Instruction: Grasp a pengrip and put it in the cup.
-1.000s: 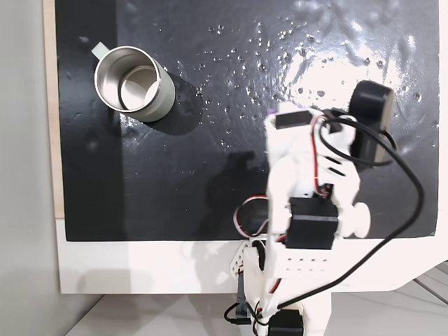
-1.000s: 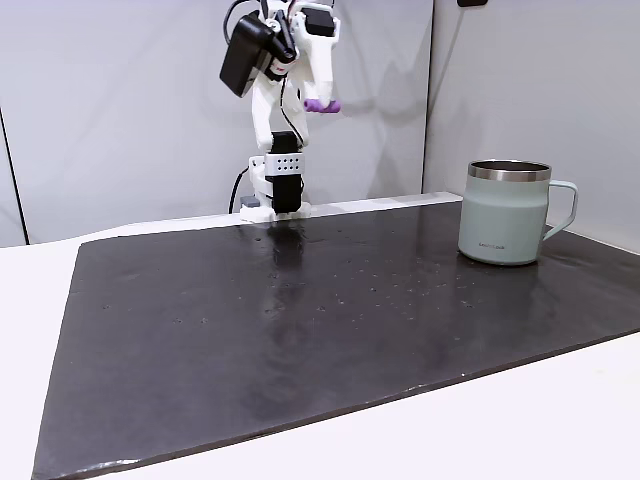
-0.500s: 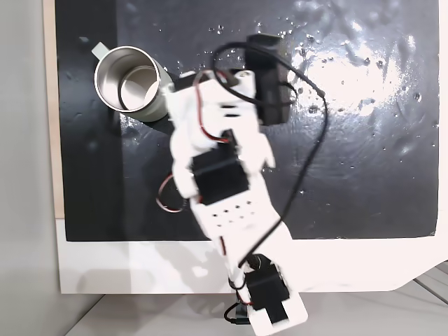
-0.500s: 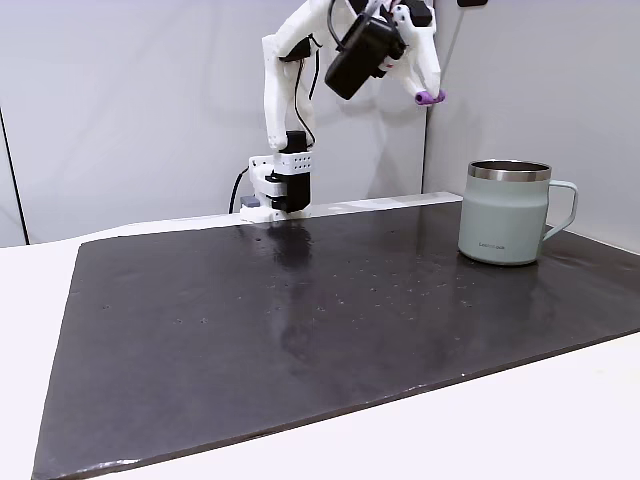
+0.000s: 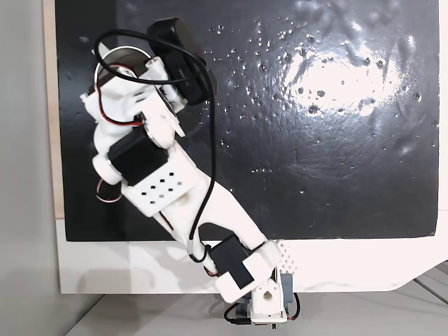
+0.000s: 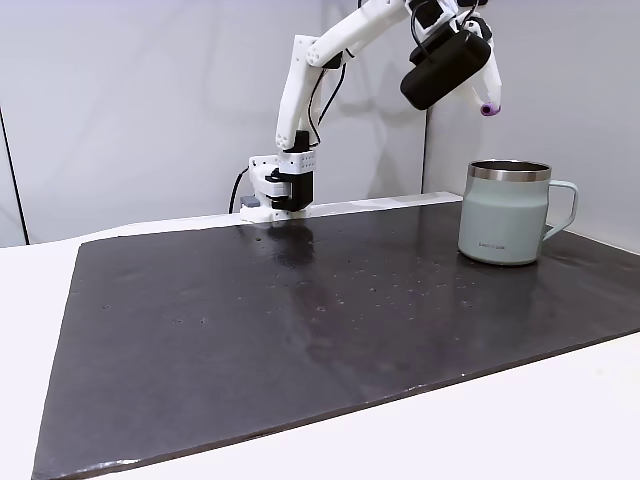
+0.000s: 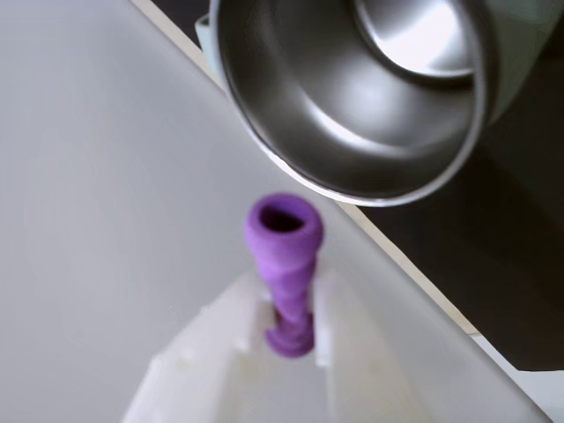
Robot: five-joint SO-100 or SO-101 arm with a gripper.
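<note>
Pengrip (image 7: 284, 256) pinched between the gripper (image 7: 289, 328) fingers, above the cup (image 7: 370, 97).

Mouth sits just beyond the fingertips; letting go now could bounce it off the rim.

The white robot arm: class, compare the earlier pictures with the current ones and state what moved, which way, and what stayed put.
The white robot arm swung from its base side across to the pale grey-green metal mug, carrying the small purple ribbed rubber tube high above the black mat. The gripper kept its jaws clamped on the tube, which now hangs near the mug's rim, not yet over the opening. The mug and the mat stayed where they were.
</note>
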